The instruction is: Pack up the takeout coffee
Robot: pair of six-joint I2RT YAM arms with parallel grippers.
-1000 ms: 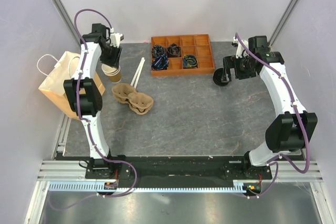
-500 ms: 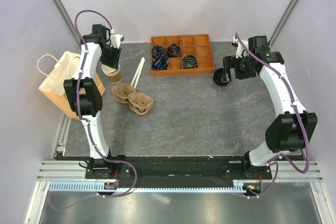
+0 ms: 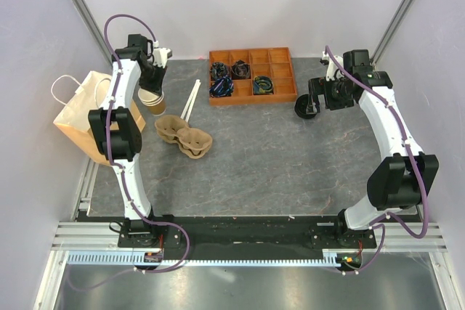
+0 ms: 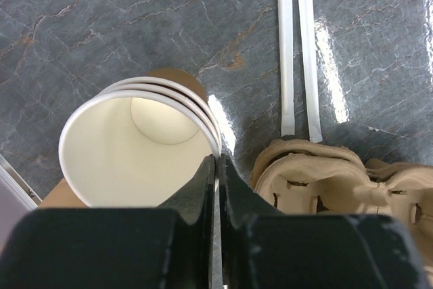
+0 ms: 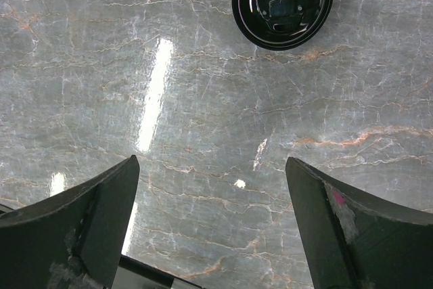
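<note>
Top view: no takeout coffee is assembled yet. The nested paper cups [image 3: 154,101] stand far left and the loose black lid [image 3: 306,109] lies far right.

Left wrist: the left gripper [image 4: 216,160] is clamped on the stack's top rim, likely to pull one cup free.

Right wrist: the right gripper [image 5: 211,167] is spread wide near the lid, seemingly ready to take it.

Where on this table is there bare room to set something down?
The wide bare stretch between the pulp cup carrier, the black lid and the black base rail. Crowded: the far-left corner, with paper bag, stacked cups and straws.
</note>
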